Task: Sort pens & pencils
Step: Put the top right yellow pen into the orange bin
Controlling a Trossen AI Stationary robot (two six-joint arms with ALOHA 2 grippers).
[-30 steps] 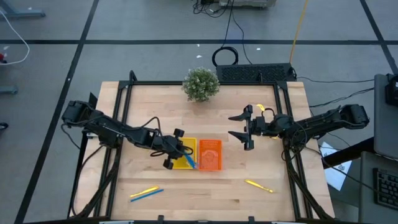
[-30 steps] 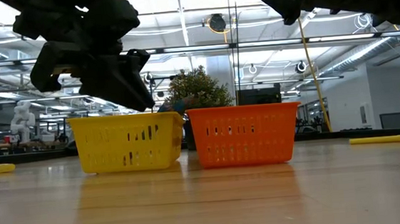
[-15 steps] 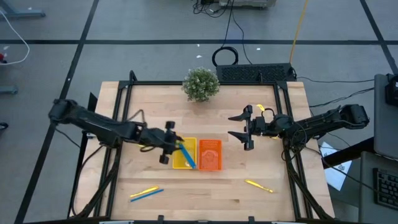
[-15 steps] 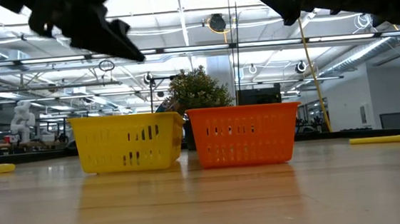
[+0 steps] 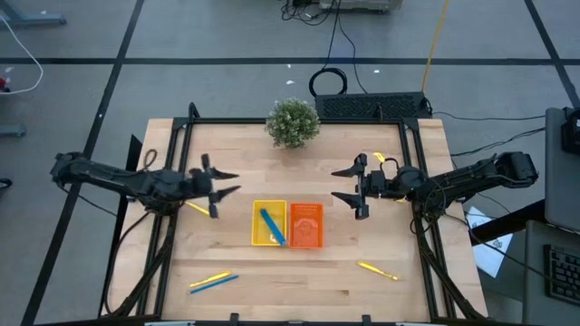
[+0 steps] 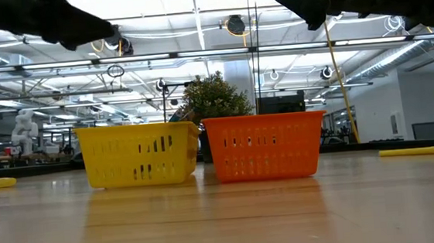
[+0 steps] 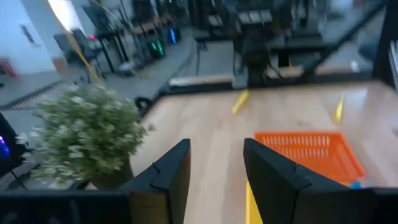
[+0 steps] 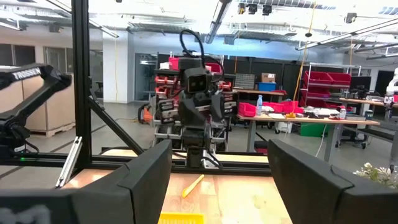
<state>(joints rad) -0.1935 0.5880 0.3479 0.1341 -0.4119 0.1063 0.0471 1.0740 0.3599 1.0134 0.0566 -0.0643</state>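
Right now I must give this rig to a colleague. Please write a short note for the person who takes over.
Left gripper: open, empty, over the table left of the trays.
Right gripper: open, empty, waiting right of the trays.
Done: one blue pen lies in the yellow tray.
Left: a yellow and blue pair at the front left, a yellow pencil at the front right, another yellow pencil below the left gripper.

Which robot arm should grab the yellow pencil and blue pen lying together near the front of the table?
Probably the left. The left gripper is open and empty, on the same side as the yellow pencil and blue pen. The right gripper hangs farther away.
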